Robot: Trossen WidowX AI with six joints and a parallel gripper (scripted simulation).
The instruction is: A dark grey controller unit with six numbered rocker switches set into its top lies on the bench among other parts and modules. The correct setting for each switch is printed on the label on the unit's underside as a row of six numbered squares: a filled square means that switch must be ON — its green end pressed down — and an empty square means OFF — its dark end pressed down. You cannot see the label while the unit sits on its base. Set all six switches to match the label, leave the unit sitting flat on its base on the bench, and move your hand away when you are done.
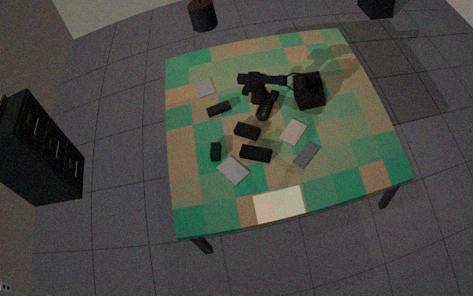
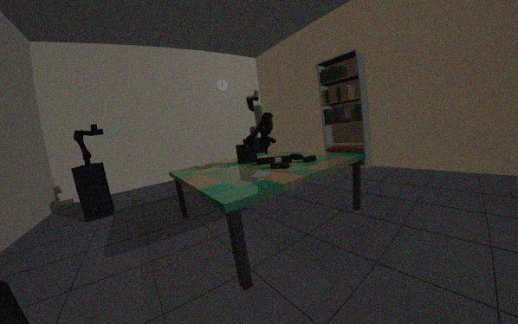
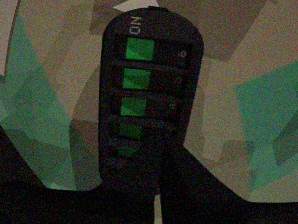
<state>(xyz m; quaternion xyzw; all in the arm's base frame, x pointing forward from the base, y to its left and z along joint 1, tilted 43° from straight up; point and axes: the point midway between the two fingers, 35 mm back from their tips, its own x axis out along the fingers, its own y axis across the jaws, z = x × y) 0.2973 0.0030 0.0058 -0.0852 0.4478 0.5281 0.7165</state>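
The dark grey controller unit (image 1: 268, 104) (image 3: 193, 62) is held up off the bench with its switch side up. In the wrist view its ON mark is at the top left, and the numbers 6, 5 and 4 run down its right side. Green ends show on these three rockers and, dimmer, on two nearer ones; which ends are pressed is hard to tell. The last rocker is too dark or hidden to read. My gripper (image 3: 160, 139) is shut, its tips at the nearer part of the unit, right of the green ends. Contact cannot be told. The label is hidden.
Dark modules (image 1: 218, 108) (image 1: 247, 130) (image 1: 255, 153) (image 1: 215, 151) lie beyond and beside the unit. Flat plates (image 1: 206, 87) (image 1: 232, 170) (image 1: 293, 131) (image 1: 306, 154) lie around them. A pale sheet (image 1: 279, 203) lies near the bench edge. The arm's base (image 1: 309, 90) stands close to the unit.
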